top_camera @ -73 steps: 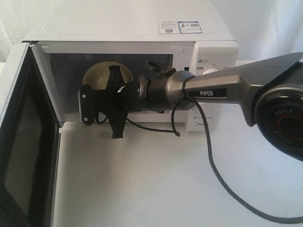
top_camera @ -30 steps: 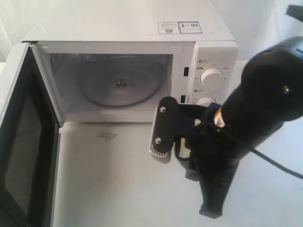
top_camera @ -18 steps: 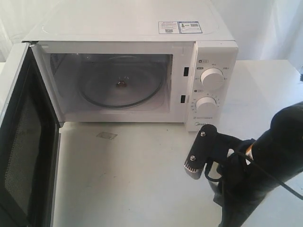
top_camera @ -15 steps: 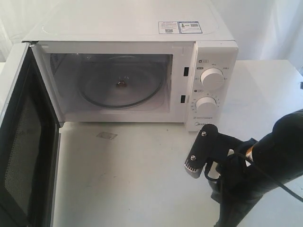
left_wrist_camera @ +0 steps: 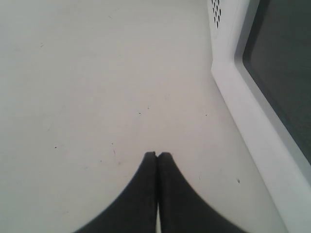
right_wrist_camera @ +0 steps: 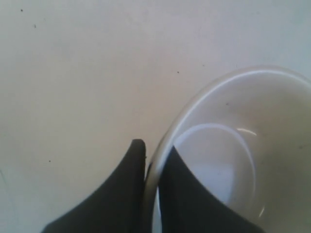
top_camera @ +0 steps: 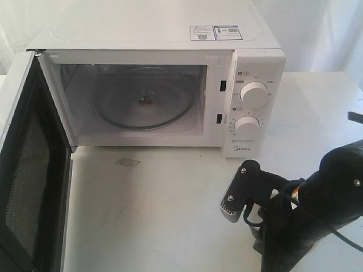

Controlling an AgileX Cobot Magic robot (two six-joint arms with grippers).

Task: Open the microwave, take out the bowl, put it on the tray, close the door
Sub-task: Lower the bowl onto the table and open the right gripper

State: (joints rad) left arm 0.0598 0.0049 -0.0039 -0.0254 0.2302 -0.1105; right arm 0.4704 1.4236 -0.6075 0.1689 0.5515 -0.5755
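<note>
While the door (top_camera: 25, 164) stands swung wide open at the far left, the left gripper (left_wrist_camera: 157, 155) hangs over the white table (top_camera: 159, 215) near the door's frame, its jaws pressed together on nothing. To the right, the microwave (top_camera: 170, 28) shows its glass turntable (top_camera: 142, 102) in the open cavity, with two round knobs (top_camera: 254, 94) on the panel past it. Furthest right, in front of that panel, the right gripper (right_wrist_camera: 153, 151) pinches the rim of the bowl (right_wrist_camera: 252, 145) between narrow jaws; whether the bowl rests on the table or hangs just above it I cannot tell.
</note>
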